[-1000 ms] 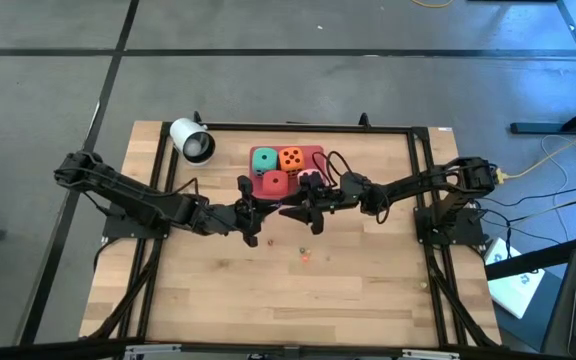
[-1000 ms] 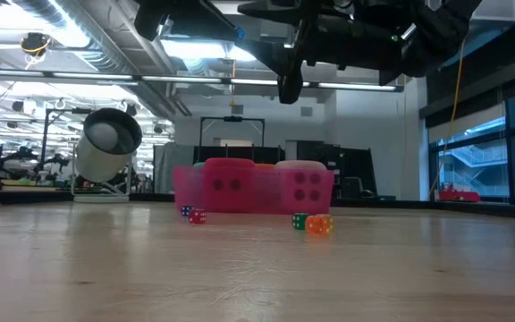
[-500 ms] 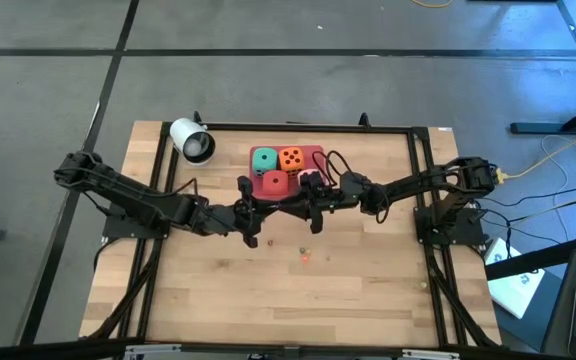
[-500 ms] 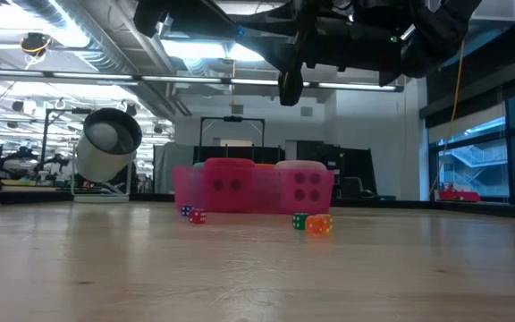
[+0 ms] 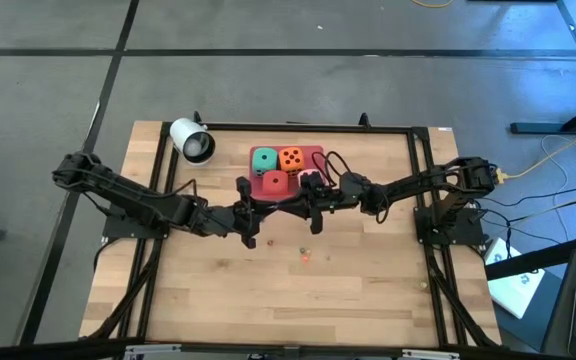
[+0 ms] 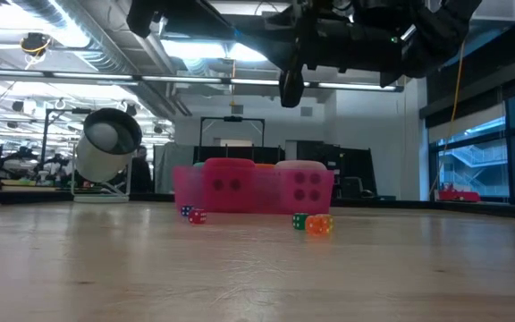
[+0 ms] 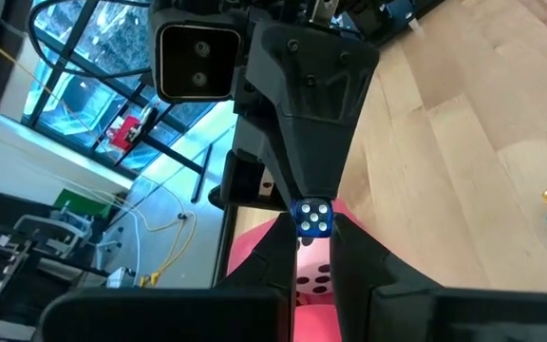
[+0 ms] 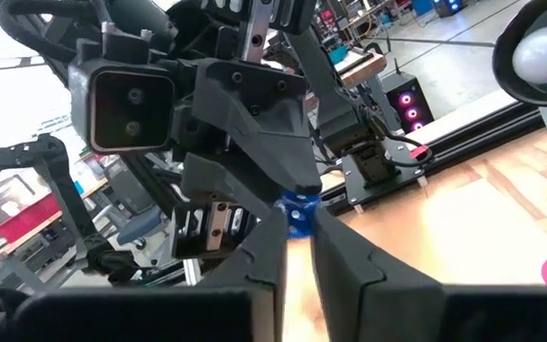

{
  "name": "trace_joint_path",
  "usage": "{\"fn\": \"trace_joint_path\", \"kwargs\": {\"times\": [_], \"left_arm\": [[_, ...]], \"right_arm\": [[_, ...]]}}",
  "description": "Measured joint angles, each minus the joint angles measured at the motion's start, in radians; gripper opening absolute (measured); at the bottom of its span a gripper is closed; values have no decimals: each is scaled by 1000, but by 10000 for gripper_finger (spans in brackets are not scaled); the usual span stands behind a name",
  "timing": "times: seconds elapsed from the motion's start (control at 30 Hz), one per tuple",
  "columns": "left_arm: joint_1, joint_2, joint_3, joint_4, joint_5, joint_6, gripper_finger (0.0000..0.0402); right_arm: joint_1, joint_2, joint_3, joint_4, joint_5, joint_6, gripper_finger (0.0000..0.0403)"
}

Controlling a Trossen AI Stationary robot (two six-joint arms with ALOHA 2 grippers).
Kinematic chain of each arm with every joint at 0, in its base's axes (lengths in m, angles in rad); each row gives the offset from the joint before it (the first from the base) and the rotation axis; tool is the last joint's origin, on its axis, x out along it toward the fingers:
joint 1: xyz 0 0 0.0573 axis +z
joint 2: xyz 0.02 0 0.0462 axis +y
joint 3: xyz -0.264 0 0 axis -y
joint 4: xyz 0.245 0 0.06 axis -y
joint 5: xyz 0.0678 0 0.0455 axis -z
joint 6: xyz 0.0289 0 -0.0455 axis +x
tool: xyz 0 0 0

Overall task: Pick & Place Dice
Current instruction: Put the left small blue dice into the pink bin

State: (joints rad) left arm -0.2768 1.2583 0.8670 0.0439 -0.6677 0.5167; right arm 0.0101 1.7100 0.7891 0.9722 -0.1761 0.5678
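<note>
- Pinching one small blue die with white pips point(image 7: 313, 217) from both sides: my left claw point(image 7: 313, 230) and my right claw point(image 8: 297, 228) are both narrowed onto it, in the air.
- Four big soft dice sit below, just beyond my claws, in one flat pink rectangular tray point(image 5: 316, 155): teal-green die point(image 5: 264, 160), orange die point(image 5: 291, 158), red die point(image 5: 273, 183), pale pink die point(image 6: 307, 186).
- Four tiny coloured dice point(image 6: 197, 216) lie loose on the wooden tabletop point(image 5: 268, 290).

Pink die point(image 6: 304, 186) hidden under arms from above; small floor dice point(image 5: 305, 254) too tiny to read.
</note>
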Motion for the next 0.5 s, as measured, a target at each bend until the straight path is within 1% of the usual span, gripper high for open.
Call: {"fn": "trace_joint_path", "kwargs": {"times": [0.1, 0.27, 0.5], "left_arm": [[0, 0, -1, 1, 4, 0, 29], [-4, 0, -1, -3, 1, -5, 30], [-4, 1, -1, -3, 8, -9, 36]], "right_arm": [[0, 0, 0, 1, -4, -1, 35], [0, 0, 0, 1, -4, -8, 3], [0, 0, 0, 1, -4, -11, 2]]}}
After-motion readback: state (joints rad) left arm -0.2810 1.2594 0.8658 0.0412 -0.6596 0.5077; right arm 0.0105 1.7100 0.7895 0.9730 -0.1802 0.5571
